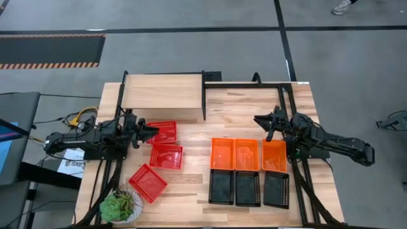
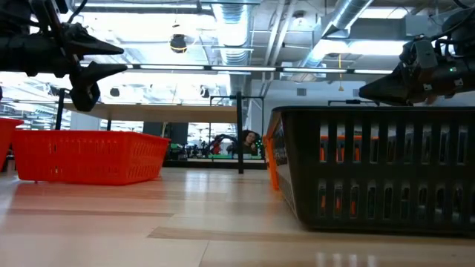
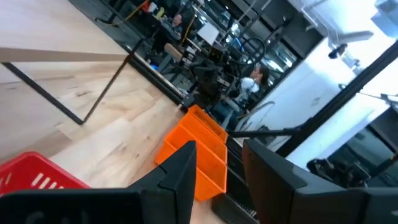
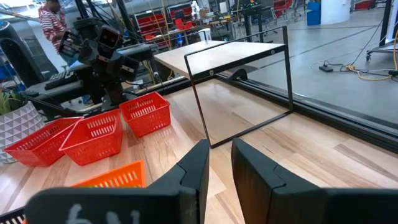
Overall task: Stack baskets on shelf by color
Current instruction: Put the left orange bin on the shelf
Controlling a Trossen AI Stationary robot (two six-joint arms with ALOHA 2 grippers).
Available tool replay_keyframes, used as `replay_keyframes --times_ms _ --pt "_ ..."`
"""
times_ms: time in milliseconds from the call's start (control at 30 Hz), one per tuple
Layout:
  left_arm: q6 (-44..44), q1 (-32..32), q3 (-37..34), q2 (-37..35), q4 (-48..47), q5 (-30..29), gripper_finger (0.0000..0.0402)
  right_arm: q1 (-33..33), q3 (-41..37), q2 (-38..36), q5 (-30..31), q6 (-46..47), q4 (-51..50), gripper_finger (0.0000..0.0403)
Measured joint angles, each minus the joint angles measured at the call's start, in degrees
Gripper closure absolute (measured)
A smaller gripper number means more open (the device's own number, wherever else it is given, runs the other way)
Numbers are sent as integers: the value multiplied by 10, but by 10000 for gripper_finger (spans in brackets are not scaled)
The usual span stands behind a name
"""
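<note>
Three red baskets (image 1: 164,132) (image 1: 166,156) (image 1: 147,182) rest flat on the table's left half. Three orange baskets (image 1: 247,154) stand in a row right of centre, and three black baskets (image 1: 248,188) form a row just in front of them. The shelf (image 1: 162,95) stands at the far left, with nothing on it. My left gripper (image 1: 151,131) (image 3: 219,152) hovers level beside the farthest red basket, open, with nothing between its fingers. My right gripper (image 1: 259,121) (image 4: 221,149) hovers level beyond the orange row. Its fingers stand a narrow gap apart, holding nothing.
A potted green plant (image 1: 121,207) stands at the near left corner. A black metal frame (image 1: 254,83) runs along the table's far right part and beside the shelf. Bare tabletop (image 1: 235,117) lies between the two arms.
</note>
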Motion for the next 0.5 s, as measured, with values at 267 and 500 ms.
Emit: replay_keyframes --times_ms 267,500 --pt "-138 0 0 0 45 -95 283 0 0 0 0 0 0 310" --pt "-178 0 10 0 130 -120 271 0 0 0 0 0 0 310"
